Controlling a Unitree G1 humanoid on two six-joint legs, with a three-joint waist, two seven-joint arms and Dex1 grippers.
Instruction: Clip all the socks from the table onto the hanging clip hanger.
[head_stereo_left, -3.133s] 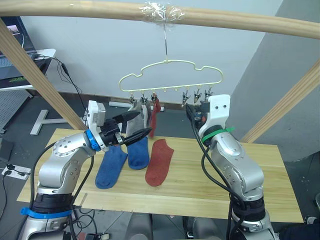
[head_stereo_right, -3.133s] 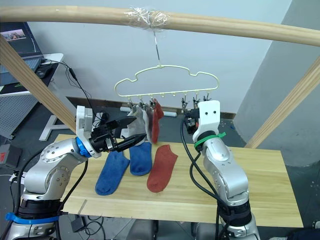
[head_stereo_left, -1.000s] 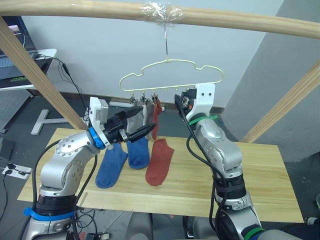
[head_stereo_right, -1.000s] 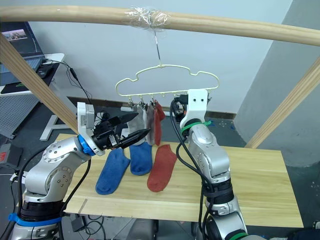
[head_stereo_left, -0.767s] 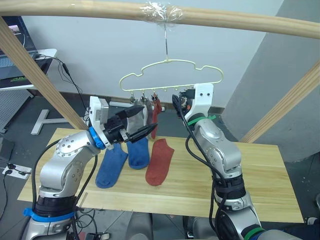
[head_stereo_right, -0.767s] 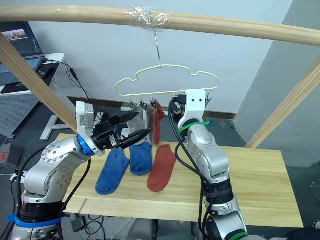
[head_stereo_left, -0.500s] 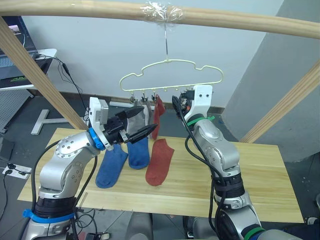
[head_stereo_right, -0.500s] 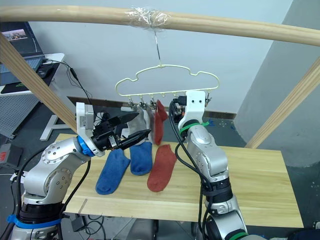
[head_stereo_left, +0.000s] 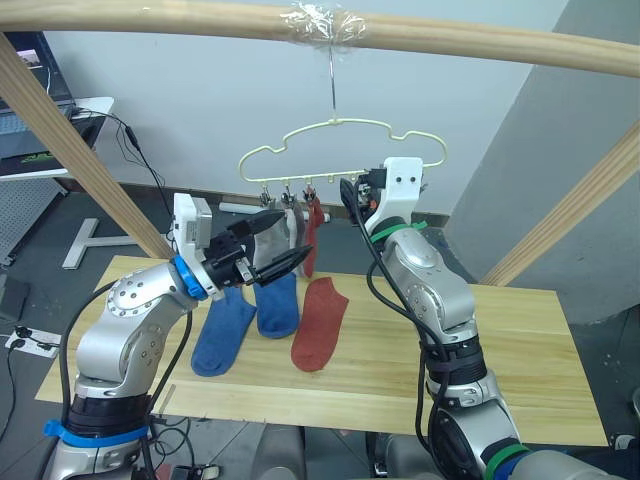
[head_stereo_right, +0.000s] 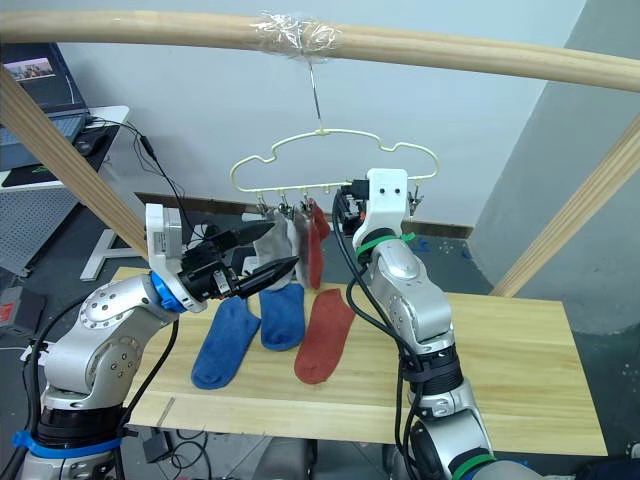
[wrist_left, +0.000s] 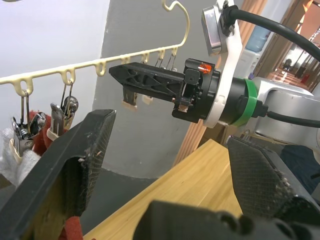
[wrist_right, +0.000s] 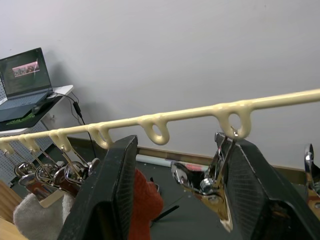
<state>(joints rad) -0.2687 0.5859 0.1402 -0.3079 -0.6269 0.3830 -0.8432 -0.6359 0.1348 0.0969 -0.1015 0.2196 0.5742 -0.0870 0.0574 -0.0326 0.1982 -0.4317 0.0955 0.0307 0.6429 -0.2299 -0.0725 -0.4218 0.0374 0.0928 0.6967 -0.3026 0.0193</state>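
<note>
The pale clip hanger (head_stereo_left: 345, 123) hangs by its hook from the top pole. Two grey socks (head_stereo_left: 293, 232) and a rust-red sock (head_stereo_left: 313, 235) dangle from its left clips. On the table (head_stereo_left: 540, 340) lie two blue socks (head_stereo_left: 222, 332) (head_stereo_left: 277, 305) and a rust-red sock (head_stereo_left: 320, 322). My right gripper (wrist_right: 183, 145) is open, raised at the hanger's bottom bar (wrist_right: 190, 114), and a bare metal clip (wrist_right: 212, 177) hangs between its fingers. My left gripper (head_stereo_left: 277, 245) is open and empty in front of the hanging grey socks, above the blue socks.
Round wooden poles frame the scene: one across the top (head_stereo_left: 480, 42) and slanted ones at left (head_stereo_left: 80, 160) and right (head_stereo_left: 570, 210). A desk with a laptop (head_stereo_left: 20, 100) stands beyond the table's left end. The table's right half is bare wood.
My right gripper has slid left along the hanger's bottom bar, from its right clips toward the middle. The left arm has barely moved.
</note>
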